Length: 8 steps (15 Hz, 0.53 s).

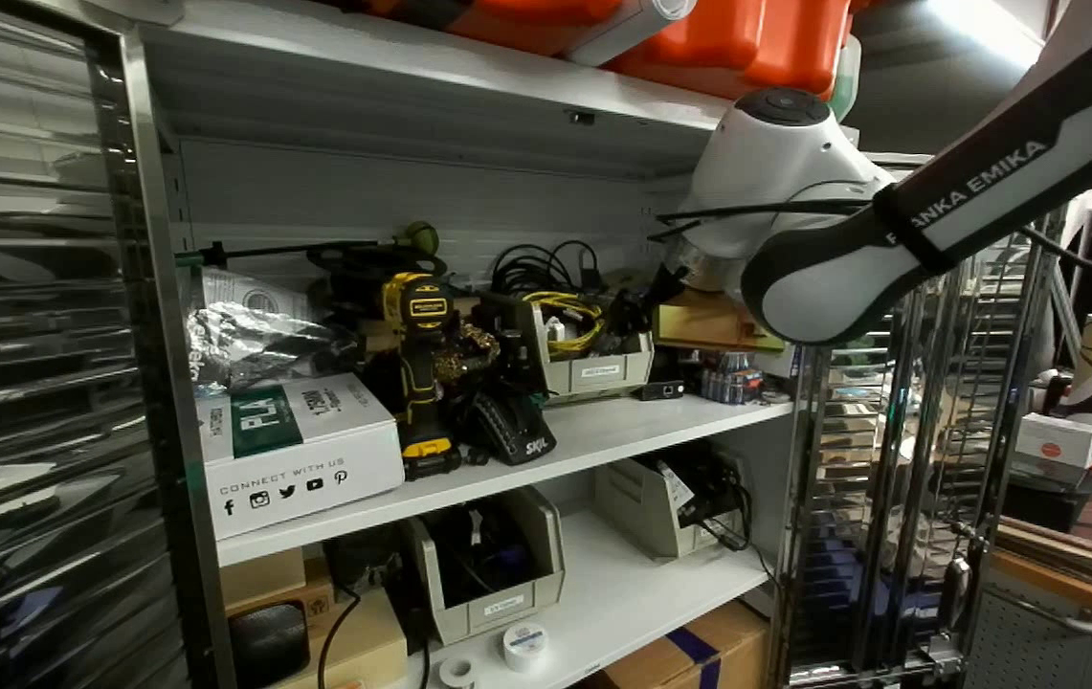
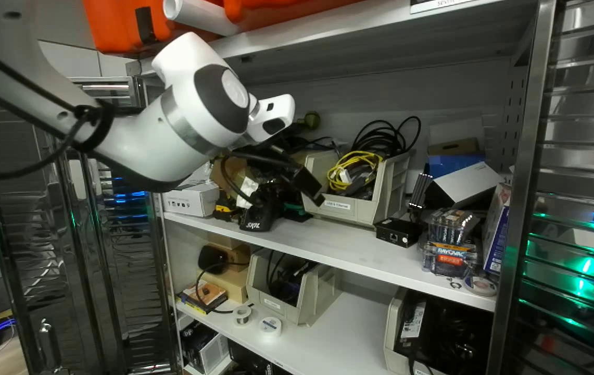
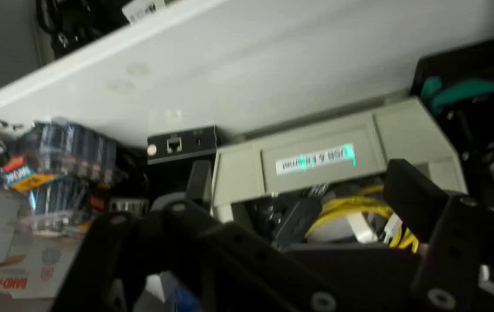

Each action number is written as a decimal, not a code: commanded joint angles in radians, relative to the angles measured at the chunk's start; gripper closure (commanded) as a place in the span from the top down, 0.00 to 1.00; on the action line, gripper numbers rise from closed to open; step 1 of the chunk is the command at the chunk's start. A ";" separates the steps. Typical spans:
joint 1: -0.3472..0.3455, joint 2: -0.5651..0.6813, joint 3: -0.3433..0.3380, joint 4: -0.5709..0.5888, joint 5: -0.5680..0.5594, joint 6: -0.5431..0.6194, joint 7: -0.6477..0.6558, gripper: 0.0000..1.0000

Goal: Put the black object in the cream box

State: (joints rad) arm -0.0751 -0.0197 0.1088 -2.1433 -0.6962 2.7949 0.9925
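In wrist view, see claw (image 3: 298, 173) spread wide, with fingers (image 3: 199, 184) well apart, facing the front of the cream box (image 3: 239, 175). Can't tell how near to it. Find black object (image 3: 186, 145), a small flat box with a network port, on the surface (image 2: 338, 240), just beside the cream box and outside it. Can't tell if touching. Read "USB & Ethernet" on the label (image 3: 316, 160), upside down in wrist view. Inside the cream box, note yellow cable (image 3: 346, 206) among dark bits; near its back, looped black cables (image 1: 528, 277). On the black object's other side, spot batteries (image 2: 447, 229) in clear packs, stacked. In an exterior view, catch drill (image 1: 419, 373) upright between white box (image 1: 316, 469) and dark item marked SKIL (image 1: 512, 431). On the lower surface (image 2: 346, 328), log two more bins (image 2: 286, 313) and two rolls (image 2: 269, 326). See arm (image 2: 135, 146) in both exterior views.
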 commanded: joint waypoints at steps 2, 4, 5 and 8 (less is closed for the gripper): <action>0.152 -0.174 -0.077 -0.178 0.364 -0.158 -0.351 1.00; 0.206 -0.229 -0.119 -0.160 0.497 -0.348 -0.507 1.00; 0.224 -0.247 -0.144 -0.142 0.540 -0.436 -0.583 1.00; 0.153 -0.273 -0.131 -0.059 0.605 -0.703 -0.783 1.00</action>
State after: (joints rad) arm 0.1226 -0.2562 -0.0207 -2.2686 -0.1569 2.2875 0.3870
